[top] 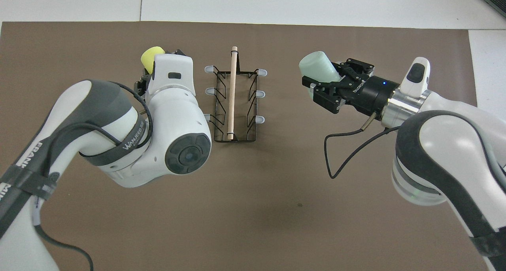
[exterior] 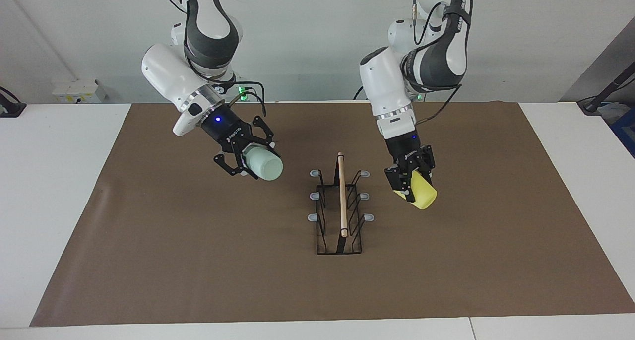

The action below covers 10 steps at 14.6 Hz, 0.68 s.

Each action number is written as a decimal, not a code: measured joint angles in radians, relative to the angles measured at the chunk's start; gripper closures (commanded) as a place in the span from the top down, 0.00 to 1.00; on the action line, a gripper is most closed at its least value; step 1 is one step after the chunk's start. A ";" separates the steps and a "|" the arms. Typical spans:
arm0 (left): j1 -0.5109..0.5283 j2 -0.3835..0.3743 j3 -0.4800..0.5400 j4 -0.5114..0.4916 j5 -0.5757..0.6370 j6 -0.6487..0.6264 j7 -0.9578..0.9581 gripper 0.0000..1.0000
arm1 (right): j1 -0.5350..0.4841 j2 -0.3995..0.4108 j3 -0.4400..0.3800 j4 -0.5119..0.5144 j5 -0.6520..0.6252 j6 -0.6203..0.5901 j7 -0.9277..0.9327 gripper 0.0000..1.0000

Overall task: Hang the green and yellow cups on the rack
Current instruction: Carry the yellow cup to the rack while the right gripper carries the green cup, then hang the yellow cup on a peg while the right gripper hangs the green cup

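The black wire rack (exterior: 340, 216) with its wooden rod (exterior: 342, 193) and grey-tipped pegs stands in the middle of the brown mat; it also shows in the overhead view (top: 235, 105). All its pegs are bare. My right gripper (exterior: 248, 162) is shut on the pale green cup (exterior: 264, 164), held tilted in the air over the mat toward the right arm's end, beside the rack; the cup also shows in the overhead view (top: 318, 67). My left gripper (exterior: 414, 181) is shut on the yellow cup (exterior: 421, 192), held in the air beside the rack toward the left arm's end. In the overhead view the yellow cup (top: 151, 56) is mostly hidden by the left arm.
The brown mat (exterior: 198, 260) covers most of the white table (exterior: 49, 181). A white socket box (exterior: 77, 91) sits at the table's edge nearest the robots, toward the right arm's end.
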 measured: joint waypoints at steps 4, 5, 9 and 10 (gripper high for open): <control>-0.001 -0.073 -0.070 -0.117 0.175 0.000 -0.196 0.00 | 0.023 -0.046 0.001 -0.056 0.318 0.021 -0.190 0.00; -0.001 -0.089 -0.085 -0.144 0.196 -0.002 -0.214 0.00 | 0.033 -0.053 0.001 -0.066 0.398 0.022 -0.236 0.00; -0.001 -0.130 -0.140 -0.238 0.331 -0.052 -0.347 0.00 | 0.078 -0.063 0.003 -0.097 0.732 0.020 -0.452 0.00; -0.001 -0.131 -0.151 -0.253 0.366 -0.076 -0.389 0.00 | 0.089 -0.063 0.004 -0.101 0.807 0.011 -0.501 0.00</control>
